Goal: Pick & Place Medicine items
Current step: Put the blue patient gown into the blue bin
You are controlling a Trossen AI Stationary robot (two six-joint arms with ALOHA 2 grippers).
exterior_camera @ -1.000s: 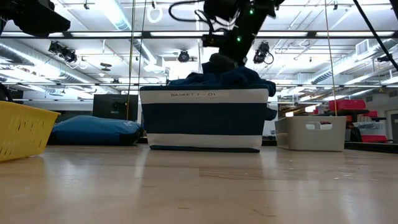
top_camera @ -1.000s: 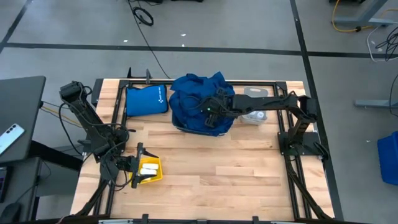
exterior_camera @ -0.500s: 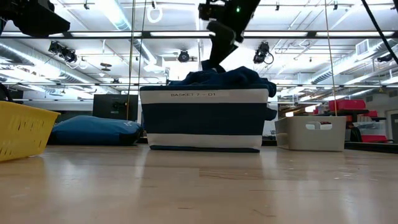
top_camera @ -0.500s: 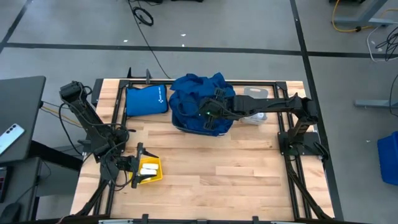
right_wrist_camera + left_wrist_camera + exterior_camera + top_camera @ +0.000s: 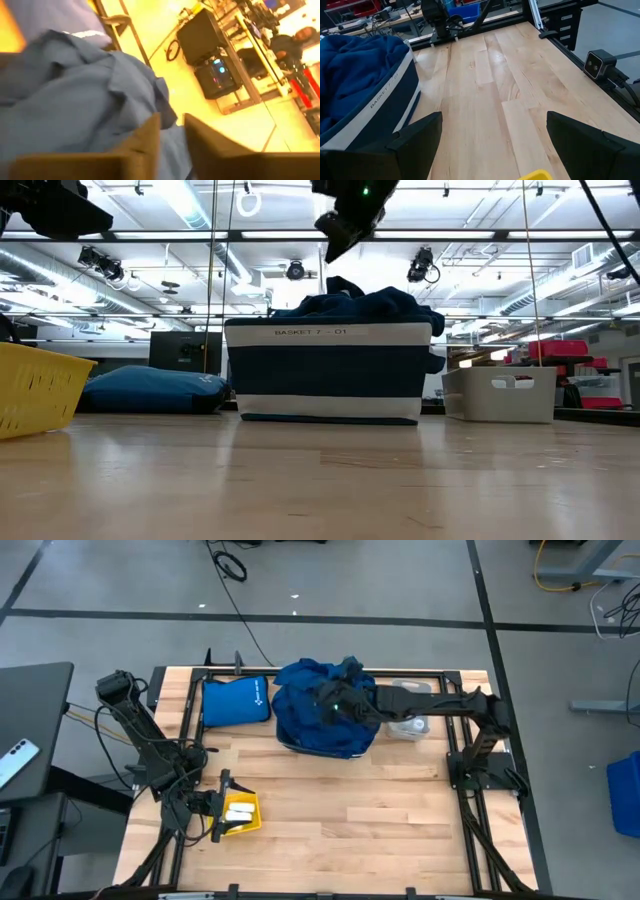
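1. Yellow plastic marked the drop point at the left: the yellow tray (image 5: pixel 241 815) sat near the bench's front-left edge with two cream-white medicine packs (image 5: pixel 240 810) lying inside it.
2. Over that tray waited the left gripper (image 5: pixel 222 805), its fingers (image 5: pixel 415 142) spread wide and empty.
3. Behind it, at the back edge, lay a flat blue pouch (image 5: pixel 235 700).
4. At the middle of the back stood the navy-and-white striped basket (image 5: pixel 327 370), heaped with blue cloths (image 5: pixel 320 705).
5. Above those cloths hung the right gripper (image 5: pixel 340 702), clear of the basket rim in the low view. Its fingers (image 5: pixel 150 142) stood narrowly apart, and I could not tell whether anything small was pinched between them.
6. Judged from this, the step in hand was a fetch from the basket; the next move called for either carrying a catch across to the tray or reaching into the cloths again.
7. Just right of the basket sat a small white bin (image 5: pixel 500 393).
8. Pale wood planks made up the bench (image 5: pixel 340 810), framed by black rails; around it lay grey floor with dark tape lines, and behind it a workshop hall with ceiling strip lights.
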